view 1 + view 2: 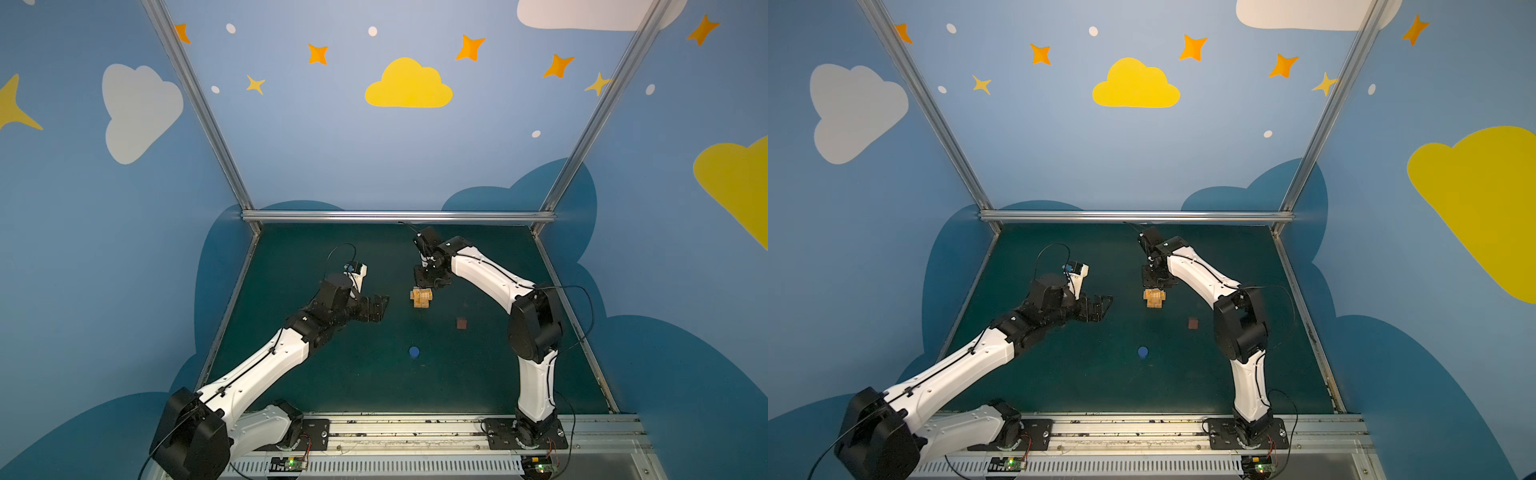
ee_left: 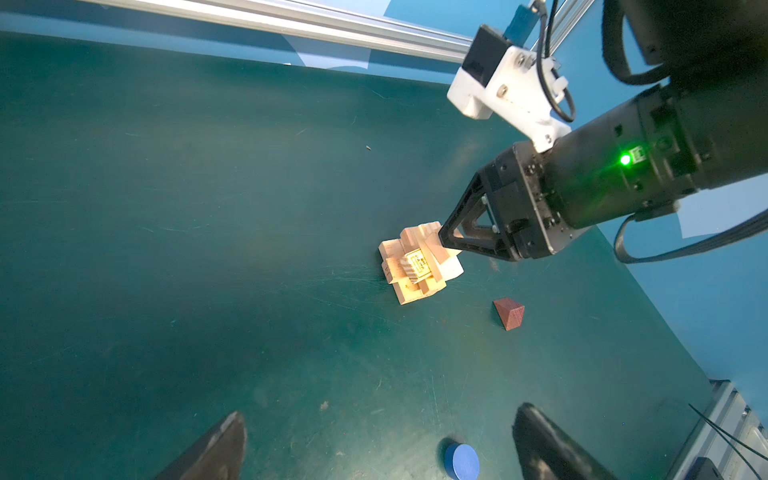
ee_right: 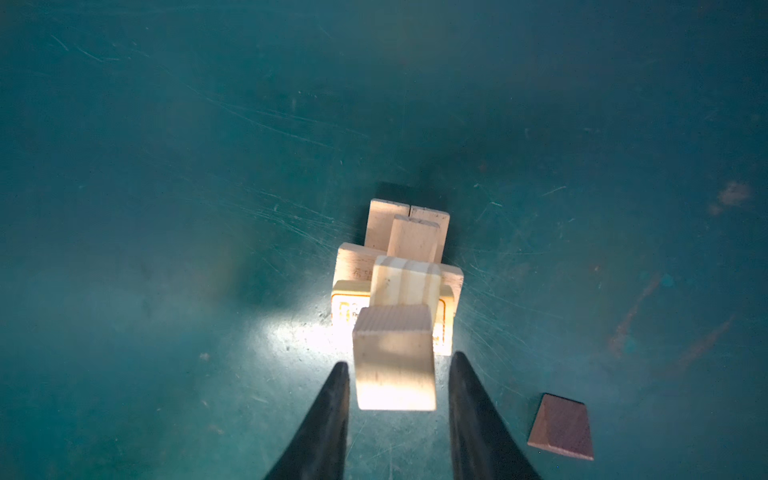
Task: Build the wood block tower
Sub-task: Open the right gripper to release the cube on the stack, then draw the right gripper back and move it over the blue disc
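Right tool [image 3: 397, 365] stood slightly apart astride tan cube [image 3: 395, 353] atop wood block tower [image 1: 421, 298], seemingly letting it settle | left tool [image 2: 380, 413] gaped wide just left of the tower, likely keeping clear.

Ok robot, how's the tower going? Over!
Left gripper open, empty. Right gripper open around tan cube on tower. Red-brown cube, blue round piece loose nearby. Nothing blocking.

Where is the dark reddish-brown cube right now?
In both top views the dark reddish-brown cube lies alone on the green mat, right of the wood block tower and nearer the arm bases.
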Controlling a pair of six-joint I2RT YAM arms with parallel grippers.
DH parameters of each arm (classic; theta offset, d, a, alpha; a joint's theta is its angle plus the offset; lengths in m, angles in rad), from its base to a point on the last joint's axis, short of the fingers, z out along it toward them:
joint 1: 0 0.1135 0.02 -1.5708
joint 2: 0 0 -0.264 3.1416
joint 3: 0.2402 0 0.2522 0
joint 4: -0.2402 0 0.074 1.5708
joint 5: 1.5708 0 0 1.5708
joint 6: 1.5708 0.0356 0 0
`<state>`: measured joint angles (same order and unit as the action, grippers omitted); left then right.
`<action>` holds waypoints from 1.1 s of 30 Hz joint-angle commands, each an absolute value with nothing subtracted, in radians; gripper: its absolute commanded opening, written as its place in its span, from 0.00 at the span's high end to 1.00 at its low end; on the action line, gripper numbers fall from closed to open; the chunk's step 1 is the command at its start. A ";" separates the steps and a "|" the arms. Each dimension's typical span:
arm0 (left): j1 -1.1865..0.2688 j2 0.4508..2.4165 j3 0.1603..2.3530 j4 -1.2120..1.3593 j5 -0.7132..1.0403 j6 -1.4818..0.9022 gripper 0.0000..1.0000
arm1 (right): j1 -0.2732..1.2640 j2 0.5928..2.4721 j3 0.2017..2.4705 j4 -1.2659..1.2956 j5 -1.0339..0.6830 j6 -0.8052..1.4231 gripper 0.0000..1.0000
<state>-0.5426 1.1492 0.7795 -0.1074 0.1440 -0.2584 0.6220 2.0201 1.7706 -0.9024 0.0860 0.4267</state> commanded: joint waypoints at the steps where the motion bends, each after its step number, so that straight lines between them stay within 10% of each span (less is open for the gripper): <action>1: -0.543 1.125 0.768 -0.091 0.125 -0.246 0.01 | 0.629 1.978 1.804 -0.931 0.101 0.430 0.64; 33: -0.567 0.823 0.799 -0.467 0.201 0.057 0.00 | 0.835 1.425 1.321 -0.739 0.186 0.360 0.64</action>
